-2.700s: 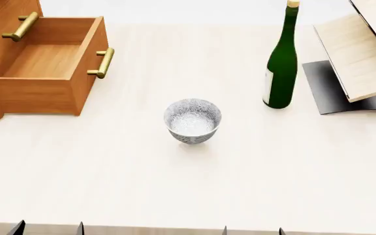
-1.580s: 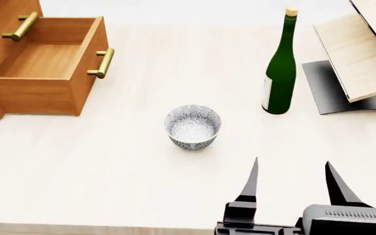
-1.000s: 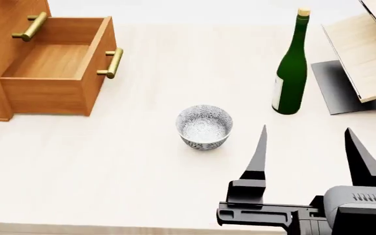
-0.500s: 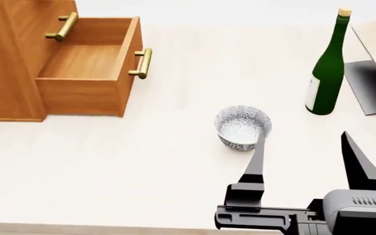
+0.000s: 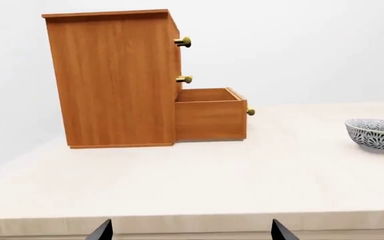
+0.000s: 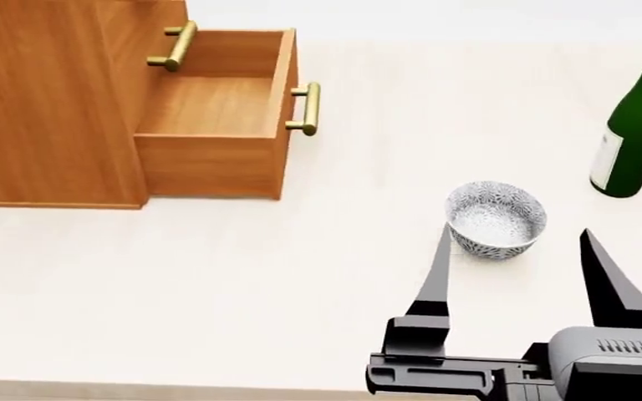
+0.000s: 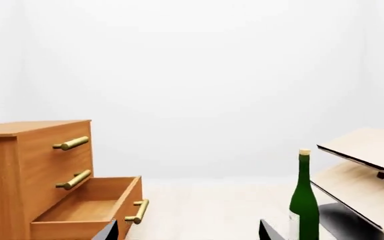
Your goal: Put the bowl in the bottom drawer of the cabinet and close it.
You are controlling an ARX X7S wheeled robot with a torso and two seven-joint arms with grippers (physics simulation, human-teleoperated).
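Observation:
The bowl [image 6: 496, 219], white with a grey-blue speckled pattern, stands upright on the table, right of the cabinet [image 6: 43, 100]. The bottom drawer [image 6: 215, 117] is pulled open and empty, its brass handle [image 6: 304, 109] facing the bowl. My right gripper [image 6: 517, 230] is open. In the head view one fingertip overlaps the bowl's left edge and the other points past its right side; nothing is held. The right wrist view shows the drawer [image 7: 88, 205] but not the bowl. My left gripper [image 5: 190, 230] is open at the table's near edge, far from the bowl [image 5: 377, 132].
A green wine bottle [image 6: 634, 125] stands behind and to the right of the bowl. The pale wooden rack [image 7: 365, 170] on its grey base lies beyond the bottle [image 7: 303, 200]. The two upper drawers [image 5: 182, 60] are shut.
The head view has swung left, so cabinet, bowl and bottle have slid right in the picture. The right gripper has risen into view from below, and its open fingers now frame the bowl.

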